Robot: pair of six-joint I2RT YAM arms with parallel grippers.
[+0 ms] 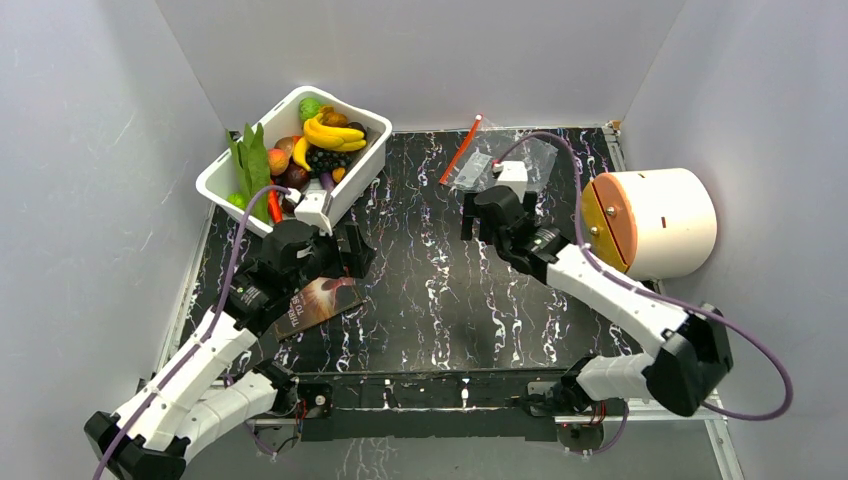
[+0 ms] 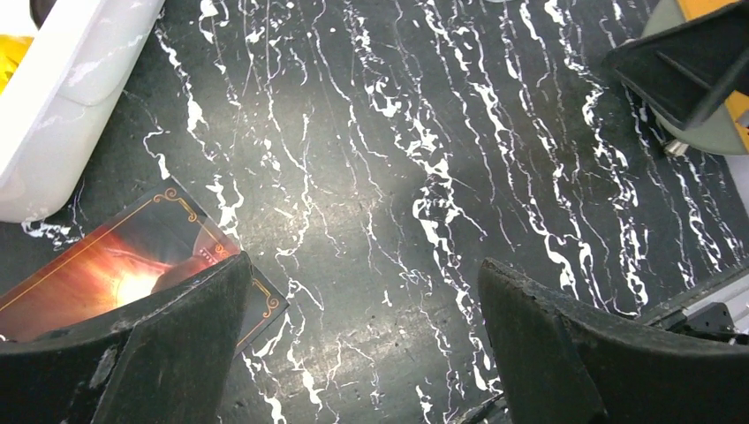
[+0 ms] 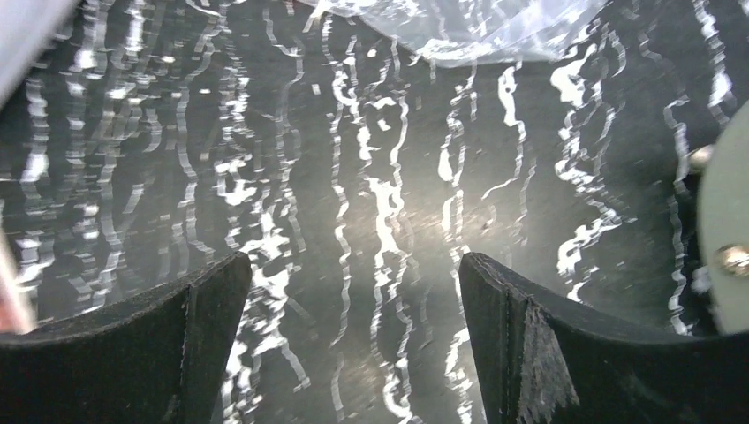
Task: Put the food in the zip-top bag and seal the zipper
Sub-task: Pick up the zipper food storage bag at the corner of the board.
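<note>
The food (image 1: 320, 140) lies heaped in a white tub (image 1: 365, 165) at the back left: a yellow banana bunch (image 1: 335, 135), a long green leafy vegetable (image 1: 250, 160), an orange carrot (image 1: 273, 205) and round red fruit (image 1: 278, 160). The clear zip-top bag (image 1: 480, 165) lies flat at the back centre, its red-orange zipper (image 1: 460, 150) along its left side. The bag's edge also shows at the top of the right wrist view (image 3: 468, 26). My right gripper (image 1: 480, 215) is open and empty just in front of the bag (image 3: 353, 283). My left gripper (image 1: 355, 255) is open and empty beside the tub (image 2: 362, 291).
A dark booklet with an orange picture (image 1: 320, 300) lies under my left gripper and shows in the left wrist view (image 2: 88, 274). A large white cylinder with an orange face (image 1: 655, 220) lies at the right. The tub's wall (image 2: 62, 97) is close on the left.
</note>
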